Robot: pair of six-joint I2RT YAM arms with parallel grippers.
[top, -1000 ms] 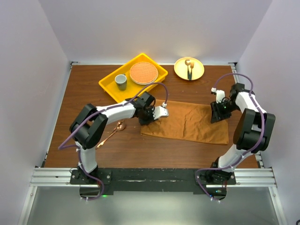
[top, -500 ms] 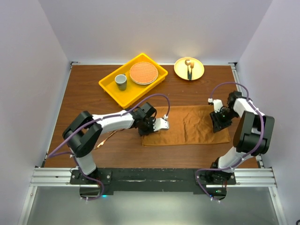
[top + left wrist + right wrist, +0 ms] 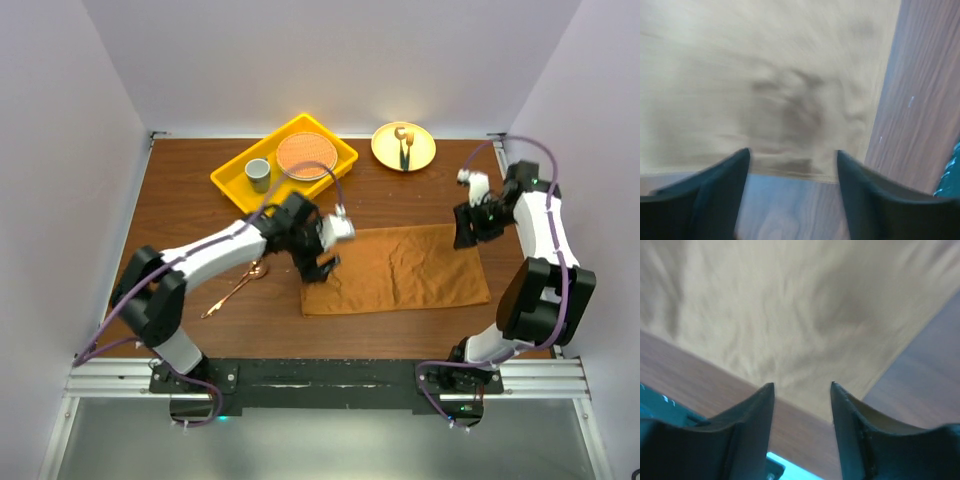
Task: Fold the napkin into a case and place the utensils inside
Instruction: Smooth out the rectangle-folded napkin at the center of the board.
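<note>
Napkin [image 3: 400,270] — folded flat. Left gripper [image 3: 792,155], at its 9 o'clock edge: now lifted clear, jaws apart, empty. Right gripper [image 3: 802,387], 2 o'clock corner — likewise.

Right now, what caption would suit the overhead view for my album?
Left fingers and right fingers hover open over the rust-brown napkin; the copper spoon waits on the table.

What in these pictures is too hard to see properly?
Top view: the left gripper covers part of the left edge of the napkin.
Top view: whatever lies on the yellow plate is too small to name.
Left wrist view: the napkin creases are blurred.
</note>
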